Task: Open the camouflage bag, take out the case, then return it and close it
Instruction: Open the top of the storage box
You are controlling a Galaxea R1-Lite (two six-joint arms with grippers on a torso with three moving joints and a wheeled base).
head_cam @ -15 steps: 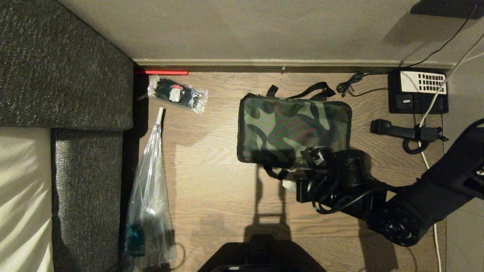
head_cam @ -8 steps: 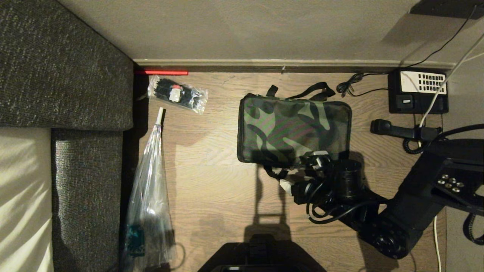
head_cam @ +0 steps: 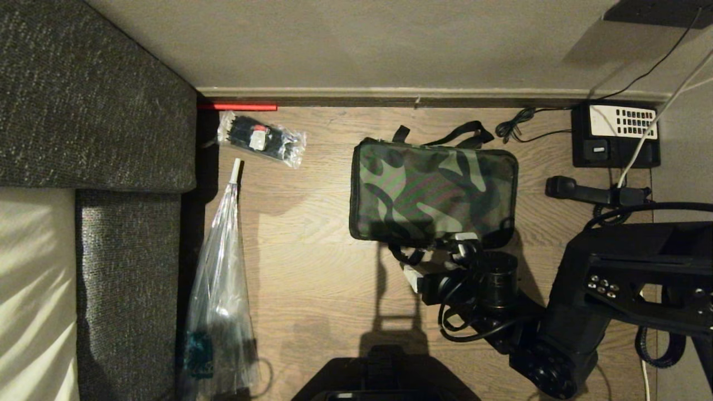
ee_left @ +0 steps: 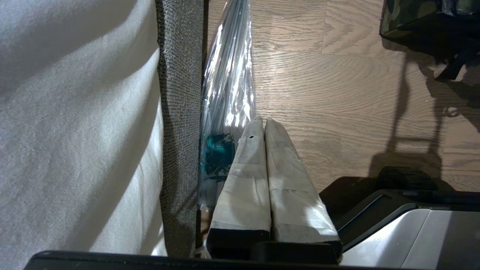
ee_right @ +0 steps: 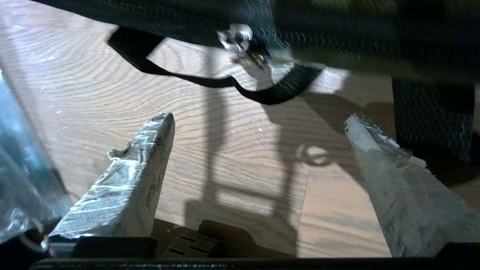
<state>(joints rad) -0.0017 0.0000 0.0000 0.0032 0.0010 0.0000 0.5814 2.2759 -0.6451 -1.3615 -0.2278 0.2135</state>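
Head view: the camouflage bag (head_cam: 433,191) lies flat and closed on the wooden floor (head_cam: 312,267), right of frame centre, with black straps (head_cam: 445,135) showing above its top edge. This case is visible in every view. The right gripper (head_cam: 440,257) sits just below the bag's lower edge, centre-right of the frame, with the right arm running off to the lower right. In the right wrist view its two taped fingers (ee_right: 131,187) stand wide apart with nothing between them; only bare floor shows in the gap, and a black strap loop and the metal zipper pull (ee_right: 240,45) of the bag hang in the upper middle of that frame, apart from the fingertips. The left gripper (ee_left: 262,123) appears only in the left wrist view, lower centre, its white-wrapped fingers pressed together and empty, beside a clear plastic sleeve (ee_left: 228,86) that leans along the grey sofa edge (ee_left: 180,112). Head view, upper left of the floor: a small clear packet of black items (head_cam: 260,139). Upper right: a black desk phone (head_cam: 615,135), its handset (head_cam: 596,195) lying off the cradle below it.
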